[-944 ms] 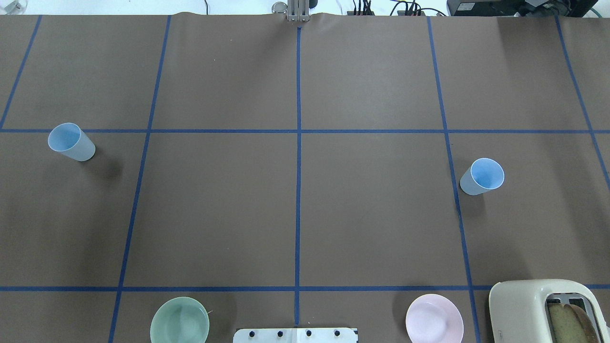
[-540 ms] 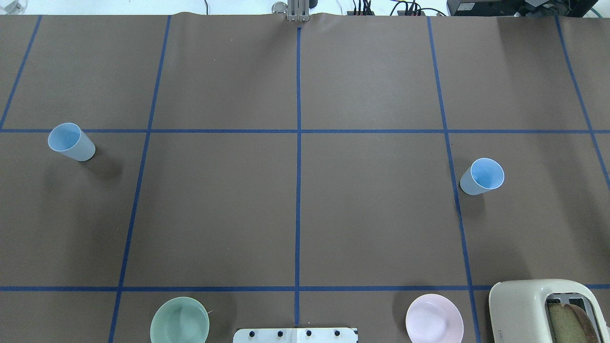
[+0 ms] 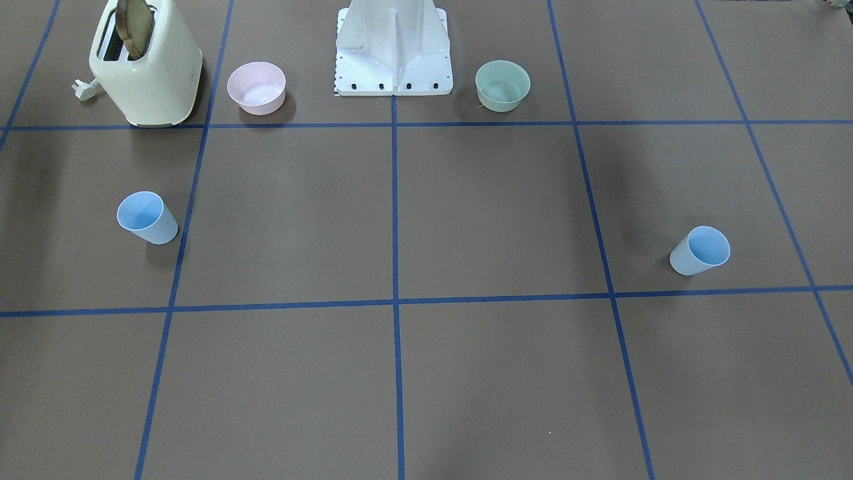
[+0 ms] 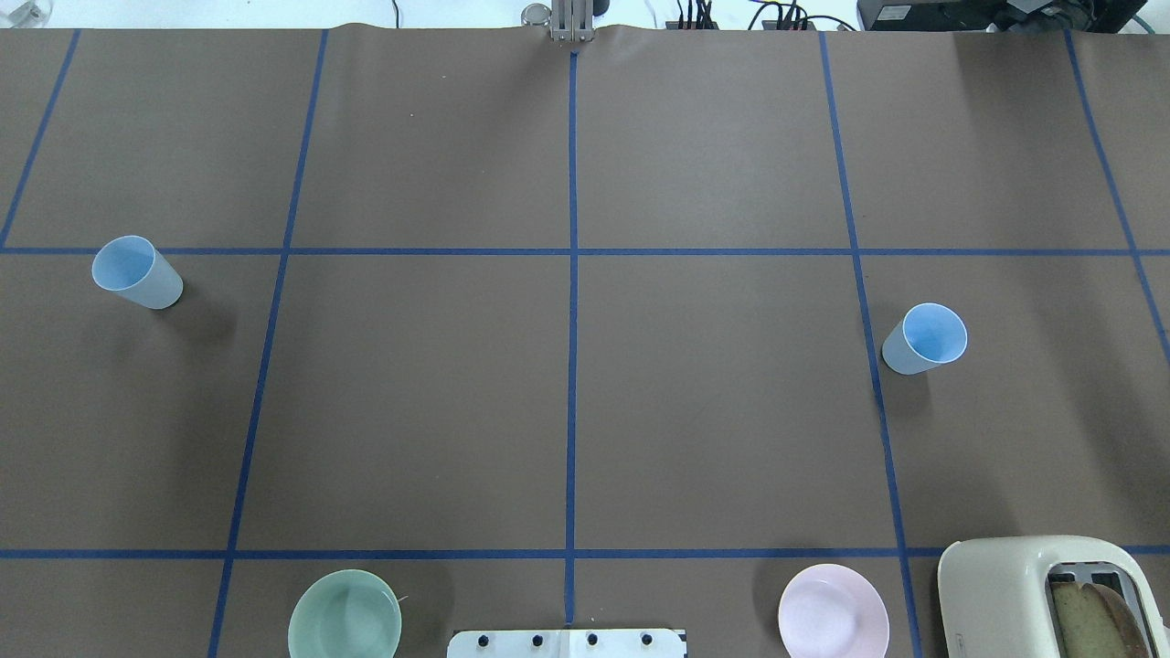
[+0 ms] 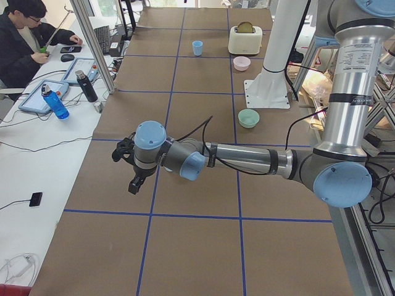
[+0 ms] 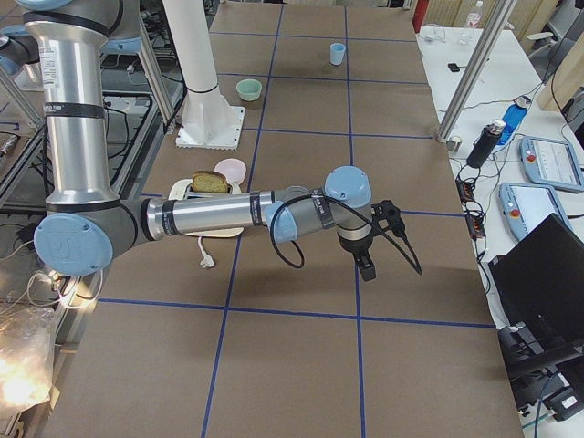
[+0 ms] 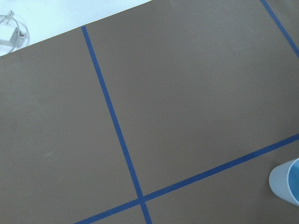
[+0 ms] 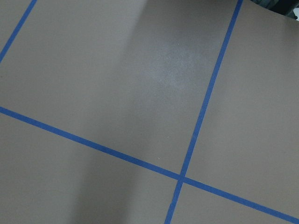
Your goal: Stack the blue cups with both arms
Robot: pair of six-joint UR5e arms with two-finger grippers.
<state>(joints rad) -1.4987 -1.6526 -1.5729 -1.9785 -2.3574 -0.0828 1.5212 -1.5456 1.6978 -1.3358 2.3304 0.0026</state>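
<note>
Two light-blue cups stand upright and far apart on the brown table. One cup [image 4: 137, 272] is on the left side, also in the front view [image 3: 700, 251]. The other cup [image 4: 925, 338] is on the right side, also in the front view [image 3: 146, 217]. The left wrist view shows only the edge of a cup [image 7: 286, 186] at its lower right. The right wrist view shows bare table. My left gripper [image 5: 133, 184] and right gripper [image 6: 366, 265] show only in the side views, held above the table. I cannot tell whether they are open or shut.
A cream toaster [image 4: 1042, 594] with bread, a pink bowl [image 4: 832, 614] and a green bowl [image 4: 345, 617] stand along the near edge beside the white pedestal [image 3: 393, 47]. A person [image 5: 24, 37] sits at a side desk with bottles and tablets.
</note>
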